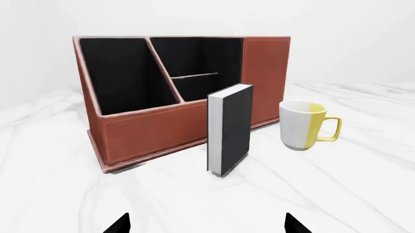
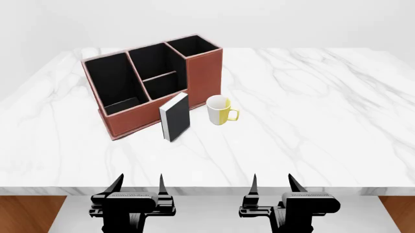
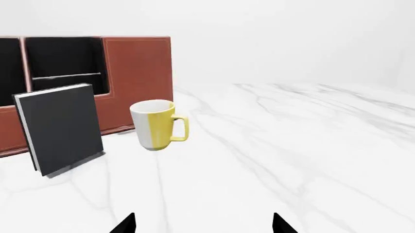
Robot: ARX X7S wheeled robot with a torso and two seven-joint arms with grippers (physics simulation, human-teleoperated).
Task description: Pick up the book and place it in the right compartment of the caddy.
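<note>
You see a smooth, lightly glossy white marble-look desk (image 2: pixel 311 107) with grey veining. On it, the reddish-brown leather-look caddy (image 2: pixel 139 119) is matt, with a flat black lining. The thin black hardcover book (image 2: pixel 179 118) looks matt, its page edges white. The white-and-yellow mug (image 2: pixel 219 110) looks like smooth glazed ceramic.

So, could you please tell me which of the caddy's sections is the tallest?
The squarish end section of the caddy nearest the mug; its walls rise above the others.

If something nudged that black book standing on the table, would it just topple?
Probably: the book stands upright on its narrow bottom edge, unsupported, beside the mug. Its hard cover looks rigid, so it should lift without flopping. The smooth cover may be slippery.
</note>
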